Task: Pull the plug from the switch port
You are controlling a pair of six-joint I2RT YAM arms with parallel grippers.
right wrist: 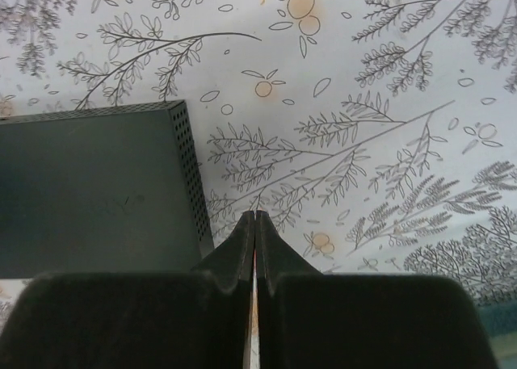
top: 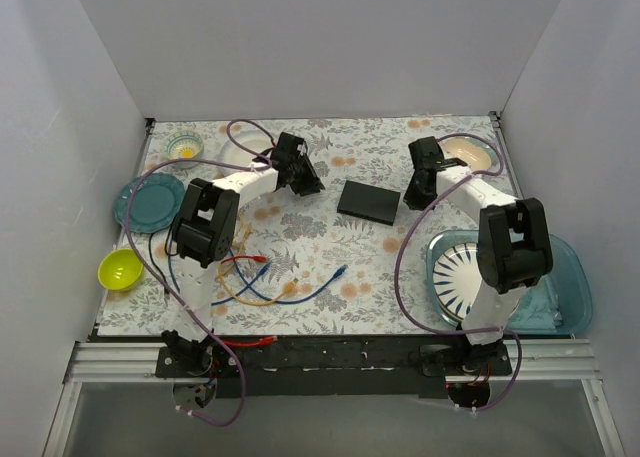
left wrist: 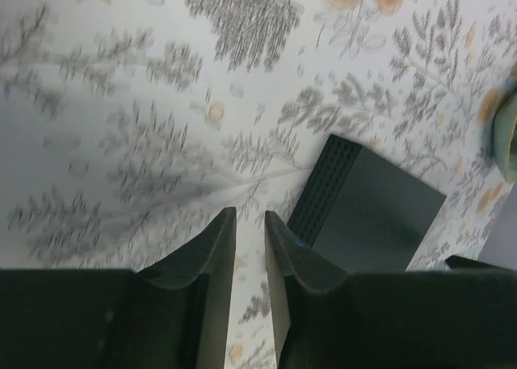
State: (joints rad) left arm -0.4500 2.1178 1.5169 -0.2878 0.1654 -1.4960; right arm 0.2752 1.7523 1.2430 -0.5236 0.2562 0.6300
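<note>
The switch (top: 368, 200) is a flat matte-black box lying at the table's middle. It shows in the left wrist view (left wrist: 371, 211) and in the right wrist view (right wrist: 89, 191) with its perforated side; its sockets are hidden. I see no plug in it. Loose blue (top: 318, 287), red (top: 245, 261) and yellow (top: 262, 299) cables lie at the front left, apart from the switch. My left gripper (top: 305, 180) (left wrist: 250, 214) is just left of the switch, jaws a little apart and empty. My right gripper (top: 415, 192) (right wrist: 255, 214) is just right of it, shut and empty.
A teal plate (top: 150, 203), a yellow-green bowl (top: 119, 268) and a patterned bowl (top: 184, 143) stand at the left. A plate (top: 468, 155) is at the back right. A striped plate (top: 458, 277) lies in a blue tray (top: 572, 282) at the right.
</note>
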